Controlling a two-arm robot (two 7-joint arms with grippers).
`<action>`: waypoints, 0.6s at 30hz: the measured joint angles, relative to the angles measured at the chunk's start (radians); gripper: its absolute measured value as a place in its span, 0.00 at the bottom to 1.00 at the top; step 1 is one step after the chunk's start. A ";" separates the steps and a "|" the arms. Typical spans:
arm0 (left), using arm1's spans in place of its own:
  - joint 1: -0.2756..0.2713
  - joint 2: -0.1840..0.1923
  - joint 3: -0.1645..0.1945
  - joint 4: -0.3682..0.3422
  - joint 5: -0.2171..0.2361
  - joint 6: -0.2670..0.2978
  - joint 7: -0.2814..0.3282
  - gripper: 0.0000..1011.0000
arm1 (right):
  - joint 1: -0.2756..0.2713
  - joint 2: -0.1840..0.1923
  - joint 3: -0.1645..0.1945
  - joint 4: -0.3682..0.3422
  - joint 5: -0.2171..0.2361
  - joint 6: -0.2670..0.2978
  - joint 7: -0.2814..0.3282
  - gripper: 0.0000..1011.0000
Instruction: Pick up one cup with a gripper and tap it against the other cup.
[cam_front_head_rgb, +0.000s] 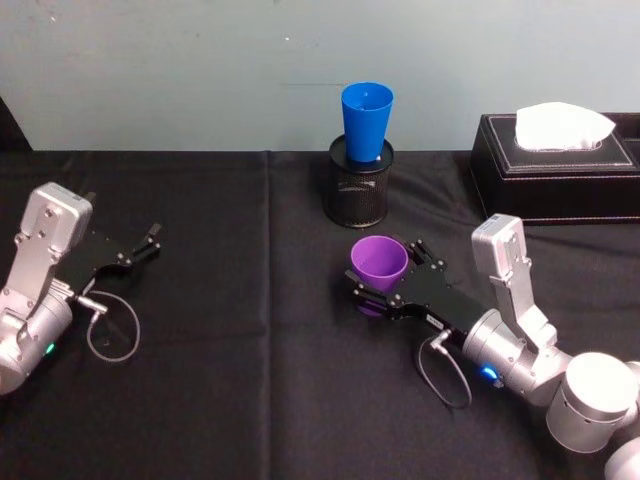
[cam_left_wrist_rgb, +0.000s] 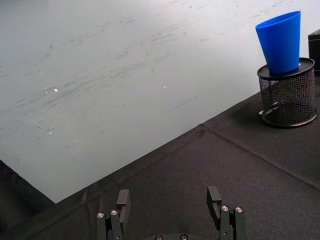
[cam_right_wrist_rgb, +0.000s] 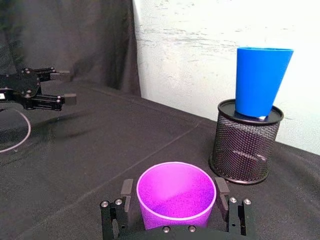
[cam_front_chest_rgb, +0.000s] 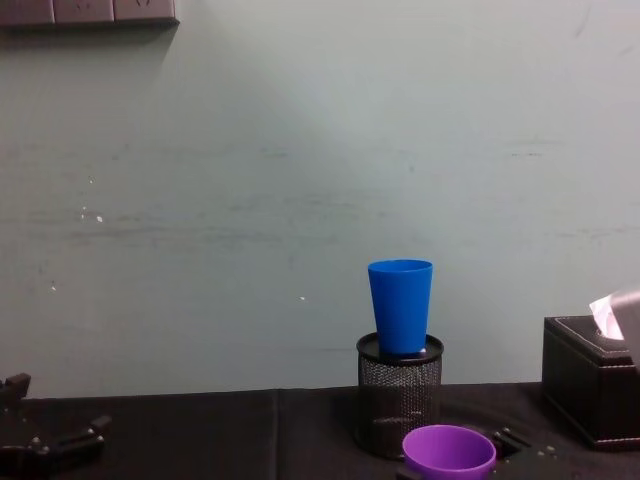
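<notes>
While your right pincer (cam_front_head_rgb: 385, 275) reaches in from the right side of the black tabletop (cam_front_head_rgb: 250, 350), it brackets the purple cup (cam_front_head_rgb: 378, 262) – one black prong on each side of the cup's wall, the open mouth facing up. From the right wrist view the purple cup (cam_right_wrist_rgb: 176, 195) fills the gap of the right pincer (cam_right_wrist_rgb: 173, 192) almost from prong to prong, yet you cannot tell whether it is pinching the cup or only standing around it, nor whether the cup's base is on the cloth. The blue cup (cam_front_head_rgb: 366, 120) sits upright, narrow end down, on the flat closed top of the black mesh pen holder (cam_front_head_rgb: 359, 185) at the back of the tabletop, near the pale wall. It is just behind the purple cup and apart from it. In the chest view the blue cup (cam_front_chest_rgb: 400, 305) rises above the pen holder (cam_front_chest_rgb: 398, 400), with the purple cup's rim (cam_front_chest_rgb: 449, 450) low in front. Your left pincer (cam_front_head_rgb: 150, 242) is over the left part of the tabletop, well apart from both cups, its prongs spread with nothing between them – the left wrist view shows the gap of that pincer (cam_left_wrist_rgb: 169, 200) plainly. A black tissue box (cam_front_head_rgb: 555, 170) stands at the back right.
</notes>
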 joint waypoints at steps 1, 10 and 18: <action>0.000 0.000 0.000 0.000 0.000 0.000 0.000 0.99 | 0.000 0.000 0.000 0.000 0.000 0.000 0.000 0.99; 0.000 0.000 0.000 0.000 0.000 0.000 0.000 0.99 | 0.000 -0.001 0.000 0.000 -0.001 0.003 0.000 0.98; 0.000 0.000 0.000 0.000 0.000 0.000 0.000 0.99 | 0.000 0.000 -0.001 0.000 0.000 0.003 0.000 0.82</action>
